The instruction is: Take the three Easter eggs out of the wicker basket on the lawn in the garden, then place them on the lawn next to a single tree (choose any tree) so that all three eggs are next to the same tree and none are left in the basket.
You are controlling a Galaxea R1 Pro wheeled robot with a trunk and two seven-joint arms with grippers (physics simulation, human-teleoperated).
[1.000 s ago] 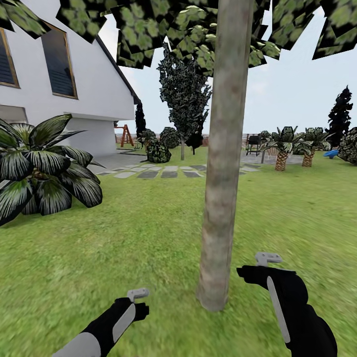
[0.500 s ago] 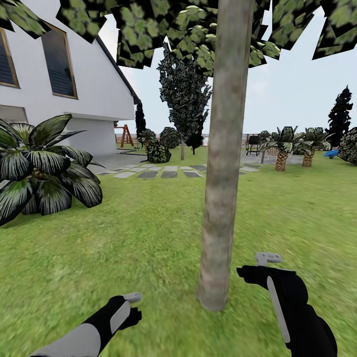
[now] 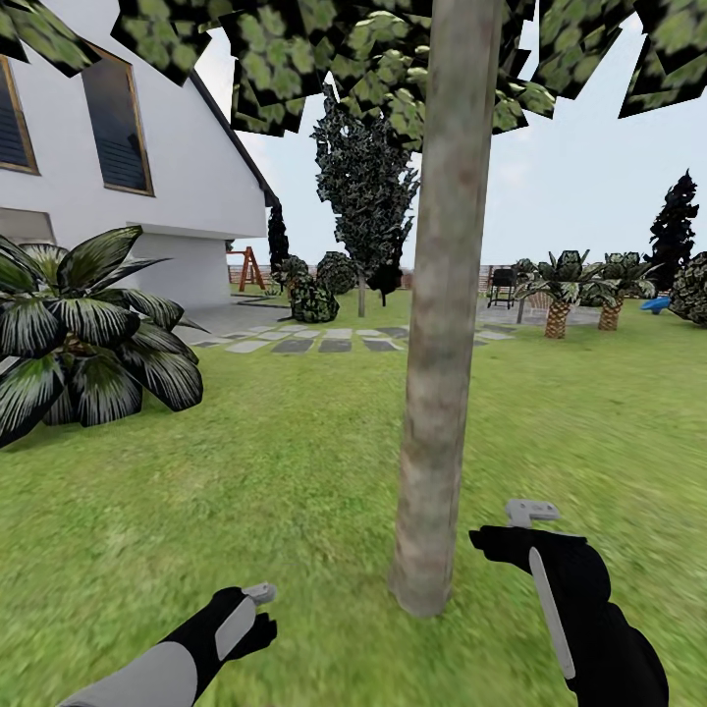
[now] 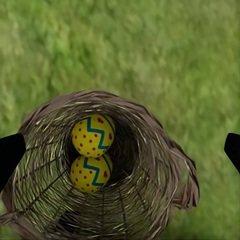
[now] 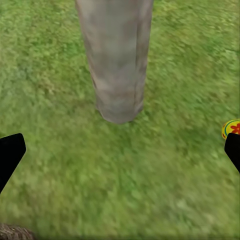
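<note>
Two eggs (image 4: 92, 135) (image 4: 91, 173) lie in the bottom of the wicker basket (image 4: 150, 150), one touching the other, and the left tool (image 4: 120, 150) hangs right over the opening with its jaws spread wide, nothing between them. One egg (image 5: 231, 128) is on the lawn (image 5: 125, 175) near the foot of the tree (image 5: 117, 55), peeking in at the edge of the right wrist view. So by my reckoning one is done and two are left, and the job in hand is the second pick. Next the left tool needs to drop straight down into the basket and close on the upper egg, keeping clear of the woven rim and the little loop handle. The right tool (image 5: 120, 150) is wide too, empty, hanging over the grass beside the trunk (image 3: 447, 295). Around them: a big dark-leaved bush (image 3: 88, 334) towards the house (image 3: 118, 147), grey stepping stones (image 3: 314, 344) further off. Nothing blocks the reach; the basket's deep, narrow walls look like the only snag.
</note>
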